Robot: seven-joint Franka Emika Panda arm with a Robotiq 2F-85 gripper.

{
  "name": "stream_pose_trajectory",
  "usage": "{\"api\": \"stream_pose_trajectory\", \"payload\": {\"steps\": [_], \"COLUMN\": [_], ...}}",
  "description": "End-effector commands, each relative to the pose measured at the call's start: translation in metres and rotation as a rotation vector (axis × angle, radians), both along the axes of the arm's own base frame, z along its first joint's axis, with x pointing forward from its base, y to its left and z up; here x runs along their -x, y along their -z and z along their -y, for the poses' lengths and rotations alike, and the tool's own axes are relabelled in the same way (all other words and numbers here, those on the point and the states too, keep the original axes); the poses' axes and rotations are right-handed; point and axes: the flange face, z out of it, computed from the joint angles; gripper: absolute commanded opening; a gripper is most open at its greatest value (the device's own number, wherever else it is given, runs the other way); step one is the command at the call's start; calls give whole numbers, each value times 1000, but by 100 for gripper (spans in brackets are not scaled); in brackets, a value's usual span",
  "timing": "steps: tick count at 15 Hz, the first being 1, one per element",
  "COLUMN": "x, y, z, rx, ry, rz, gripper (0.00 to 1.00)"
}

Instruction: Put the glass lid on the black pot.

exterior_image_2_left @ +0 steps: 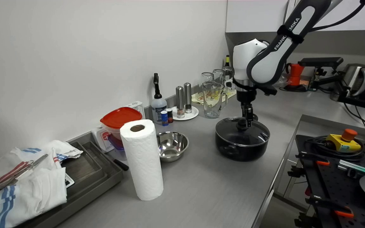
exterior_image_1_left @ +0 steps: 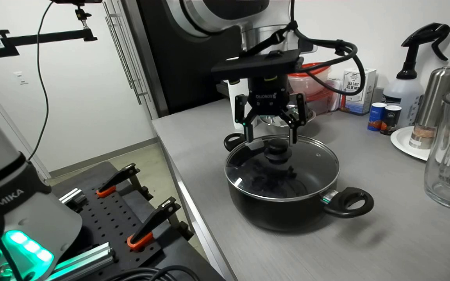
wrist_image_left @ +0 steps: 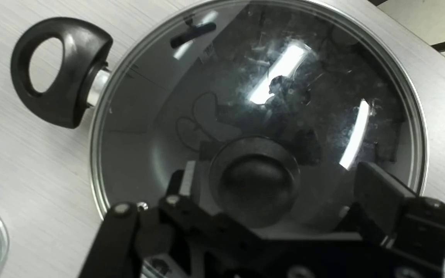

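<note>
The glass lid (exterior_image_1_left: 301, 171) is seated on the black pot (exterior_image_1_left: 281, 214), which stands on the table (exterior_image_1_left: 397, 242); its outline follows the pot's in both exterior views, with no tilt or gap that I can make out; the hand (exterior_image_1_left: 271, 136) is over the lid, its fingers (exterior_image_1_left: 249, 133) spread to either side of the knob (exterior_image_1_left: 278, 146) and gripping nothing (the wrist view shows a space on each side, one narrower); placing is judged complete, and the present step is judged to be the last, leaving the lid where it lies; the next move calls for a slow, straight lift with fingers wide, then withdrawal; a sideways drift at this height could catch the knob and unseat the lid.
</note>
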Motion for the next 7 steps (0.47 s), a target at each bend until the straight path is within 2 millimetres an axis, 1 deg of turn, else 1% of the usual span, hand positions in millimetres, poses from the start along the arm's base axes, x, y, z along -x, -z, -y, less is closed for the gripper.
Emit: {"api": "stream_pose_trajectory", "payload": {"steps": [1,4,7], "x": [19,34,53], "y": [-12,-16,-16], "z": [-13,-22,-36], "rx": [-10,-17,-11], "ry": [4,-6,-24], "rz": [11,19,42], "gripper": [100,100,100]}}
